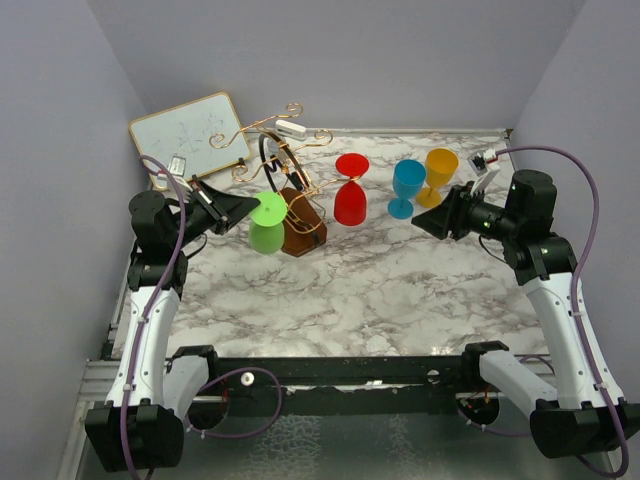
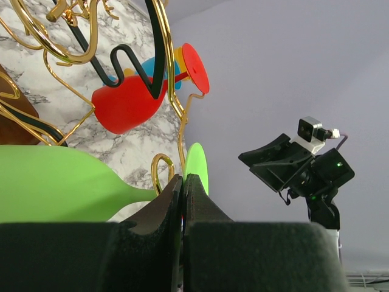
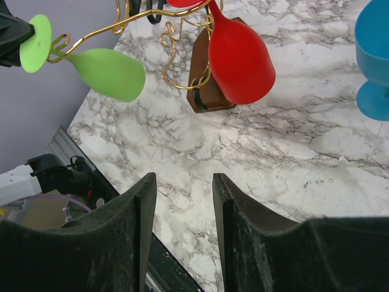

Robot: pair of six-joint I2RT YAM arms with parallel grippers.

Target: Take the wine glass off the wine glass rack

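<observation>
The wine glass rack (image 1: 298,232) is gold wire on a brown wooden block, left of the table's centre; it also shows as the rack's wire (image 2: 176,103) and the rack's block (image 3: 203,79). A green wine glass (image 1: 266,236) hangs upside down from one arm, foot up. My left gripper (image 1: 250,208) is shut on the rim of that foot; its tips (image 2: 183,178) meet at the green glass (image 2: 55,182). A red wine glass (image 1: 350,200) hangs inverted on the rack's right side. My right gripper (image 1: 420,222) is open and empty (image 3: 182,179), well right of the green glass (image 3: 109,73).
A blue glass (image 1: 407,185) and a yellow glass (image 1: 438,172) stand upright at the back right, just beyond the right gripper. A white board (image 1: 190,130) leans at the back left behind the rack. Grey walls close in the table on three sides.
</observation>
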